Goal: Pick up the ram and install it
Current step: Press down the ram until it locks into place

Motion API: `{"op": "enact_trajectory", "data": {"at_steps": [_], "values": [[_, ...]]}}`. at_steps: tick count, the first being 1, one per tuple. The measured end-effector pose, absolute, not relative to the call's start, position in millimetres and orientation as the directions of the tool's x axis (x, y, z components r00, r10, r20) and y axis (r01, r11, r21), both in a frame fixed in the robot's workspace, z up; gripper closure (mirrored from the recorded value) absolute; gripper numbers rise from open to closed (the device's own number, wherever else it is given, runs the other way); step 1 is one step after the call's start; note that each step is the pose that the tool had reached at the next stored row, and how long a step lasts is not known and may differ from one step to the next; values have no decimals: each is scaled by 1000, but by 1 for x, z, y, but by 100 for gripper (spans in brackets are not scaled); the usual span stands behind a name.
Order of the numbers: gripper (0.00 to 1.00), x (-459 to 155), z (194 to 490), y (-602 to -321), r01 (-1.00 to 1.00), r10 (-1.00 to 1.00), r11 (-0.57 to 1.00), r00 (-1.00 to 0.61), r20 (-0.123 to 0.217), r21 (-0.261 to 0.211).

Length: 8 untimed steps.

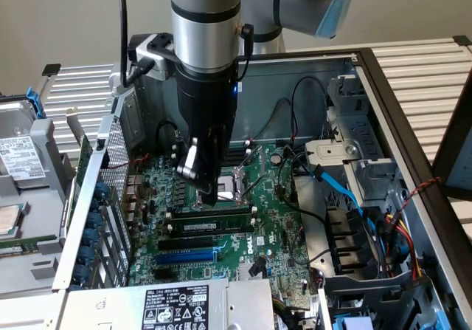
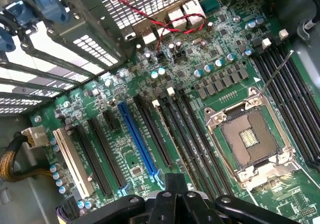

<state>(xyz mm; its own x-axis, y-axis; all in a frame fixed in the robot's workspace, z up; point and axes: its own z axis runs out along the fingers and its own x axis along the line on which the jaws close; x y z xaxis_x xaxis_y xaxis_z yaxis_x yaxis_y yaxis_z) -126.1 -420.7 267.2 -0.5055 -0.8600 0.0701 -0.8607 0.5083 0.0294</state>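
Above the motherboard the pincer hangs closed just over the seated ram

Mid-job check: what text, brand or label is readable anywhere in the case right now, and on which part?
Power supply label: printed lines and certification marks, too small to read.
Drive label at the exterior view's left: too blurred to read.
Motherboard: a round white logo, not legible.
White label on the seated ram: unreadable.

Claw shut above motherboard; blue expansion slot beside black slots; empty CPU socket nearby.
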Motion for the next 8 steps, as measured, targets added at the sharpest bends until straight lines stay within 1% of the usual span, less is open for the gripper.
{"op": "enact_trajectory", "data": {"at_steps": [8], "values": [[90,-126,264,-421,-781,-780,624,-621,70,29]]}}
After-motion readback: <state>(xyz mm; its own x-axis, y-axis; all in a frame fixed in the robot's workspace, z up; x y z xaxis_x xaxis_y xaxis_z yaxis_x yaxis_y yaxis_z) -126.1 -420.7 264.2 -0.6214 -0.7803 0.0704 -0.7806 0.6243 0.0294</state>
